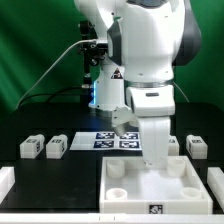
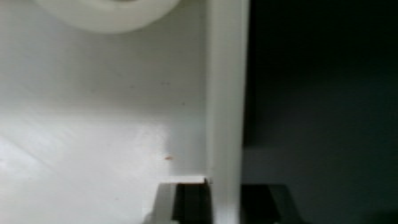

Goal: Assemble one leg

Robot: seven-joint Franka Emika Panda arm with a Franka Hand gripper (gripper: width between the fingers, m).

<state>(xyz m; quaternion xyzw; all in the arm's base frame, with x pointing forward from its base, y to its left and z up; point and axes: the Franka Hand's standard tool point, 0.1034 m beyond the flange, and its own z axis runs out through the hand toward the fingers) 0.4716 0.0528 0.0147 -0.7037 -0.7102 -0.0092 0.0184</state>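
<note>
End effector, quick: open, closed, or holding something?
End effector: cannot be told; its fingers sit either side of the white panel's wall.

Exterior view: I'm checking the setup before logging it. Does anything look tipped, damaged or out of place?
Nothing stands out: the panel lies flat, the loose legs rest to either side, and the marker board lies flat.

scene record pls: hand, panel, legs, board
hand: low at the panel's far wall, wall between its fingers in wrist view; grip unclear
panel: flat on table, in front
leg A, leg B: on table, exterior view's left
leg C: on table, exterior view's right
marker board: behind panel
</note>
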